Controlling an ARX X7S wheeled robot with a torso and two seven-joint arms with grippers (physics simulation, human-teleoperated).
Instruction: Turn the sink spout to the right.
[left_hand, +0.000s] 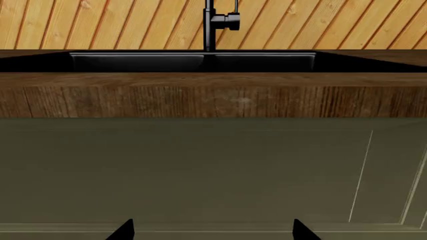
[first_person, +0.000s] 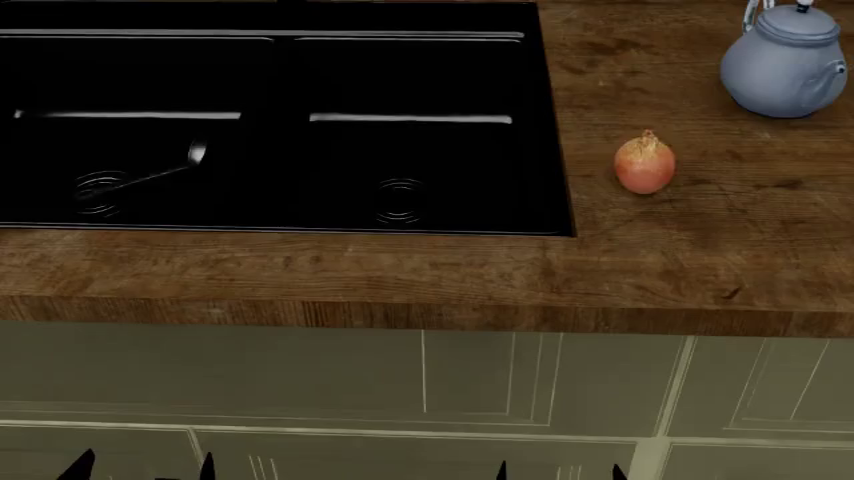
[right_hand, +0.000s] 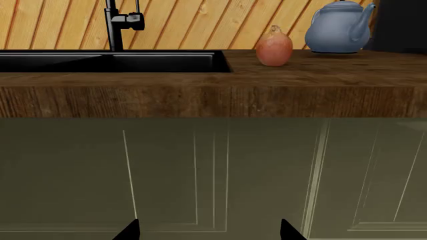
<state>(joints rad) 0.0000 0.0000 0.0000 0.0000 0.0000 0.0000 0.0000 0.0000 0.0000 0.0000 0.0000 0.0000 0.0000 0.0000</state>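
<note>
The sink spout (left_hand: 209, 25) is a slim glossy black neck rising behind the black sink (left_hand: 193, 61), with a side valve and thin lever rod (left_hand: 235, 15) on it. It also shows in the right wrist view (right_hand: 111, 25). Its top is cut off in both views, and it is out of the head view. My left gripper (left_hand: 213, 231) is open and empty, low in front of the cabinet. My right gripper (right_hand: 209, 231) is open and empty, also low at the cabinet front. In the head view only fingertips of both show, left (first_person: 140, 467) and right (first_person: 561, 470).
The double-basin black sink (first_person: 554, 150) is set in a wooden counter (first_person: 400, 280). An onion (first_person: 645, 164) and a blue-grey kettle (first_person: 785, 62) stand on the counter right of the sink. Olive cabinet doors (first_person: 481, 380) lie below. A wood-plank wall (left_hand: 320, 25) is behind.
</note>
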